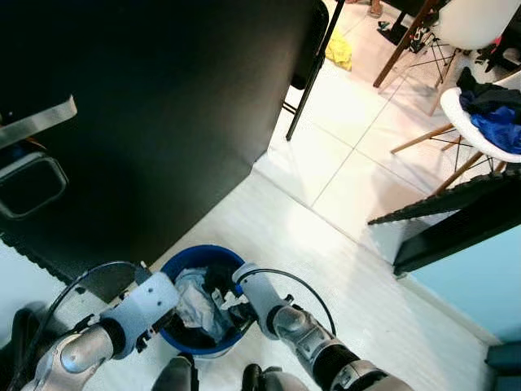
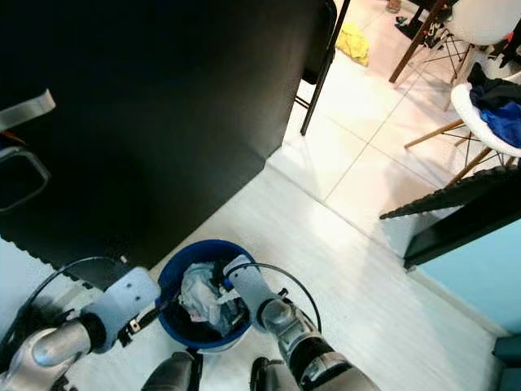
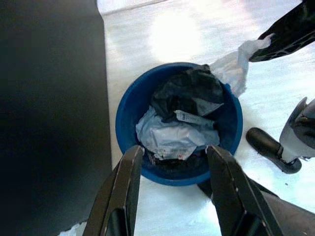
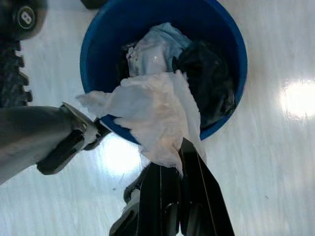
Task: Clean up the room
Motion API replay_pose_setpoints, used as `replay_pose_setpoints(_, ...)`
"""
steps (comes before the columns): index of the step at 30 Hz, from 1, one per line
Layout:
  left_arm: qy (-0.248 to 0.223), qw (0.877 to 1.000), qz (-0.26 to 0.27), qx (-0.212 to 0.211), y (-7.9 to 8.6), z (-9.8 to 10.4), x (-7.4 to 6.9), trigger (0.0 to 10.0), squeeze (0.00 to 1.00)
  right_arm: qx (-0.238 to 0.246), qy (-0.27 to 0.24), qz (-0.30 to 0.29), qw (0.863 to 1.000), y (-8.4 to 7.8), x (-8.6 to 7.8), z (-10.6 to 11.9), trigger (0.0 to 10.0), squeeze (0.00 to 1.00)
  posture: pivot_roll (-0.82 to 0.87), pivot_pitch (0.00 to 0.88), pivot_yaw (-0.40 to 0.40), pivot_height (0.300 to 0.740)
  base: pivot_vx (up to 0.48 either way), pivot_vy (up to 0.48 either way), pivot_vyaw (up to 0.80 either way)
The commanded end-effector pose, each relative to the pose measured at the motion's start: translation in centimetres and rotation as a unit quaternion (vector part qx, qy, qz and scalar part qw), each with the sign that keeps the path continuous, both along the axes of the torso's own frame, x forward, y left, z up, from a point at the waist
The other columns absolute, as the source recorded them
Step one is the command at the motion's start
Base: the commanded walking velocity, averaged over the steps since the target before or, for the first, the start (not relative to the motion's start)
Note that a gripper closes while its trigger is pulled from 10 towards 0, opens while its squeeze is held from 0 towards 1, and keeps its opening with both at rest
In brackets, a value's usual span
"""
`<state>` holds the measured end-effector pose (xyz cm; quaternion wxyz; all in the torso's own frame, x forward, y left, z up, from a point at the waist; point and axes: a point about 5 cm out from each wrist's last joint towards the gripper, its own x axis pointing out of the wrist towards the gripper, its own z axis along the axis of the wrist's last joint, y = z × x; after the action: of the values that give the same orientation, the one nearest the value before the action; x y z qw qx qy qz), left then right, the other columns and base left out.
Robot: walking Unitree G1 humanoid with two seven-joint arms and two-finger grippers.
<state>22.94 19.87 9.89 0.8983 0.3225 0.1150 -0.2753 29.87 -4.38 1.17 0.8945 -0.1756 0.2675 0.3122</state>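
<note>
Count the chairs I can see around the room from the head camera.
3, all beyond the black table: a black chair tucked behind its far corner, a white chair at the far end, and a white chair with blue clothes on it, far right. More may be hidden.

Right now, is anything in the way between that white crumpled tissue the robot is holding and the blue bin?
Nothing visible blocks it. The right gripper holds the white crumpled tissue directly over the open round blue plastic bin, already partly filled with crumpled paper and dark trash. The left gripper hovers open beside the rim.
</note>
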Motion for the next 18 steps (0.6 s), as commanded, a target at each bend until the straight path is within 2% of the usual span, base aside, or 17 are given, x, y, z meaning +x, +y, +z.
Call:
replay_pose_setpoints(1, 0.023, 0.999, -0.025, 0.013, 0.0, -0.5, -1.0, 10.0, 0.00, 0.029, 0.031, -0.011, 0.999, 0.4, -0.7, -0.6, 10.0, 0.00, 0.19, 0.397, -0.186, 0.740, 0.000, 0.000, 0.00)
replay_pose_setpoints(2, 0.025, 0.999, -0.030, 0.018, 0.1, -0.4, -1.2, 10.0, 0.00, 0.063, 0.041, -0.010, 0.997, 1.3, -0.7, -0.2, 10.0, 0.00, 0.19, 0.393, -0.184, 0.740, 0.000, 0.000, 0.00)
replay_pose_setpoints(5, 0.025, 0.999, -0.030, 0.018, 0.1, -0.4, -1.2, 10.0, 0.00, 0.063, 0.041, -0.010, 0.997, 1.3, -0.7, -0.2, 10.0, 0.00, 0.19, 0.393, -0.184, 0.740, 0.000, 0.000, 0.00)
replay_pose_setpoints(6, 0.028, 0.999, -0.033, 0.022, 0.3, -0.2, -1.3, 10.0, 0.00, 0.087, 0.048, -0.004, 0.995, 2.1, -0.7, 0.1, 10.0, 0.00, 0.20, 0.392, -0.182, 0.740, 0.000, 0.000, 0.00)
replay_pose_setpoints(11, 0.034, 0.998, -0.040, 0.027, 0.3, 0.0, -1.4, 10.0, 0.00, 0.096, 0.038, 0.013, 0.995, 2.9, -0.6, 0.6, 10.0, 0.00, 0.20, 0.393, -0.179, 0.740, 0.000, 0.000, 0.00)
replay_pose_setpoints(14, 0.038, 0.998, -0.046, 0.026, 0.1, 0.2, -1.6, 10.0, 0.00, 0.136, 0.050, 0.027, 0.989, 3.9, -0.5, 1.3, 10.0, 0.00, 0.20, 0.392, -0.177, 0.740, 0.000, 0.000, 0.00)
replay_pose_setpoints(18, 0.040, 0.998, -0.048, 0.027, 0.1, 0.2, -1.7, 10.0, 0.00, 0.148, 0.053, 0.042, 0.987, 4.5, -0.7, 1.6, 10.0, 0.00, 0.20, 0.394, -0.175, 0.740, 0.000, 0.000, 0.00)
